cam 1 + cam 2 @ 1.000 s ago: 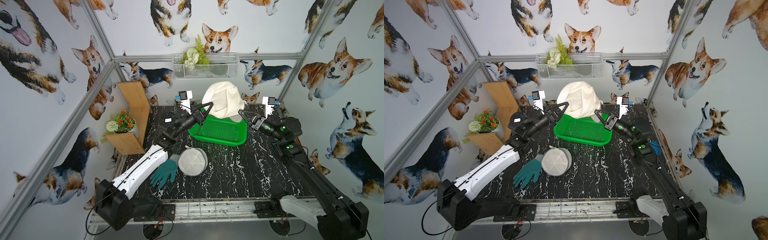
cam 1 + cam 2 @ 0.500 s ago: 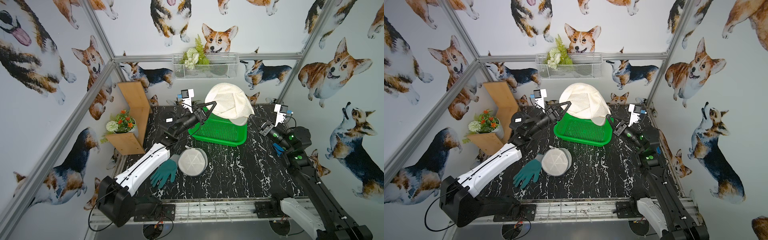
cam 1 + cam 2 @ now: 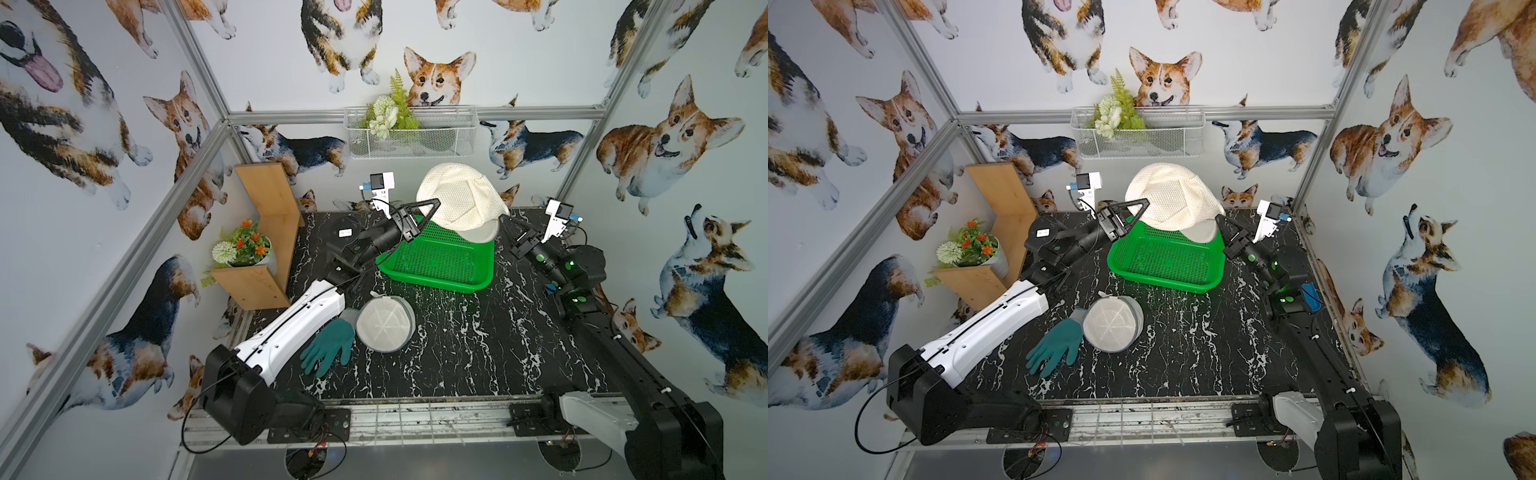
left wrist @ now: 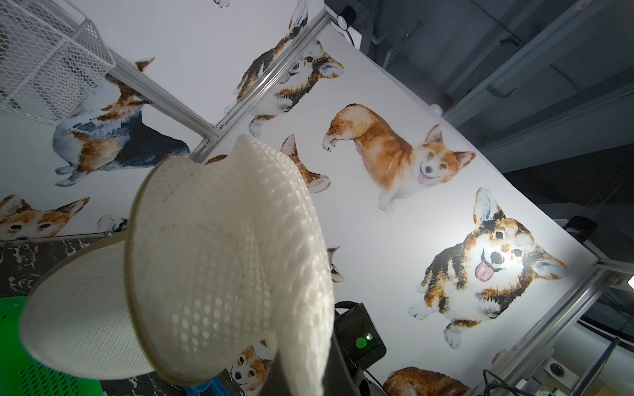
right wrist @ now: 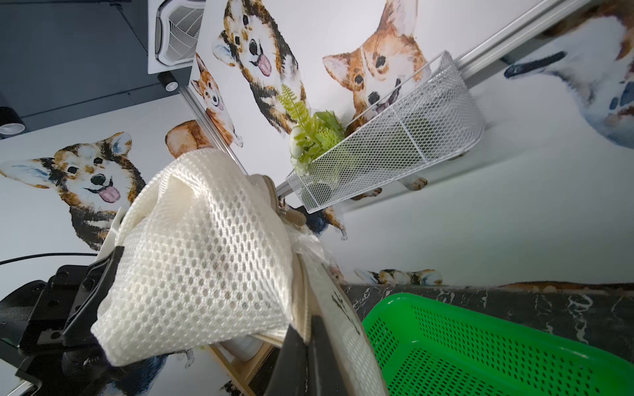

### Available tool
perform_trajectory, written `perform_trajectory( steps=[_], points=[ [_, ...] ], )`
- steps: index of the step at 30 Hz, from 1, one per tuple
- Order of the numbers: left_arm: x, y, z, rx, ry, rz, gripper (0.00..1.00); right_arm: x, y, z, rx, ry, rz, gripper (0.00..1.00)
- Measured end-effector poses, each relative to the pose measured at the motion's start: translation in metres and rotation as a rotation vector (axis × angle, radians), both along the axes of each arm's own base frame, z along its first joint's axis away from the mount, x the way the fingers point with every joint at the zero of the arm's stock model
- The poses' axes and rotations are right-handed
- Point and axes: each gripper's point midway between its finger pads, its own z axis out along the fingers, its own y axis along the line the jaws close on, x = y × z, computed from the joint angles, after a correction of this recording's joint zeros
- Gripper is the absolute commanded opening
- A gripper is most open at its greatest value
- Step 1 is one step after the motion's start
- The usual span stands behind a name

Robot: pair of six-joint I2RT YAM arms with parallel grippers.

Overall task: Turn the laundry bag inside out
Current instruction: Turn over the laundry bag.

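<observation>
Mid-inversion — left tool (image 3: 432,204) and right tool (image 3: 504,219) clamp opposite sides of the laundry bag (image 3: 457,203) aloft over the green basket (image 3: 436,259) — next, likely, peel mesh past the rim.

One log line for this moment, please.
left gripper: shut on mesh laundry bag | right gripper: shut on opposite edge | bag: aloft over far end of green basket | inversion: cannot tell

Left arm (image 3: 299,328) and right arm (image 3: 623,357) — black joints and bases, a white shell on one link each, thin black cables (image 3: 183,430), green lights (image 3: 571,262) on the right, white camera blocks (image 3: 380,185) near the tips.
</observation>
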Motion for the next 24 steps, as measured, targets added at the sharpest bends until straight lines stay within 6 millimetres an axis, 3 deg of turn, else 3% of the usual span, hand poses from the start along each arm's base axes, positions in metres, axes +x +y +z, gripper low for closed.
perform_trajectory(
  steps=[5,9,10,13,15,18,24],
  points=[
    [-0.002,0.003,-0.002,0.006,0.024,0.009,0.0,0.013,0.001,0.017,-0.044,-0.065,0.019,0.0],
    [0.001,0.004,-0.008,0.007,0.061,0.02,0.0,0.022,0.004,0.016,-0.071,-0.062,0.045,0.0],
    [0.002,0.004,-0.008,0.006,0.065,0.02,0.0,0.022,0.006,0.016,-0.074,-0.058,0.056,0.05],
    [0.003,0.005,-0.007,0.004,0.058,0.034,0.0,0.022,0.011,0.014,-0.085,-0.016,0.092,0.39],
    [0.005,0.009,0.0,-0.003,0.029,0.062,0.0,0.024,0.008,0.001,-0.087,0.07,0.061,0.56],
    [0.007,0.017,0.012,-0.012,-0.036,0.12,0.0,0.008,0.002,-0.02,-0.103,0.206,0.011,0.67],
    [0.022,0.015,-0.003,0.034,-0.062,0.181,0.0,-0.032,-0.015,-0.026,-0.096,0.311,-0.088,0.59]
  ],
)
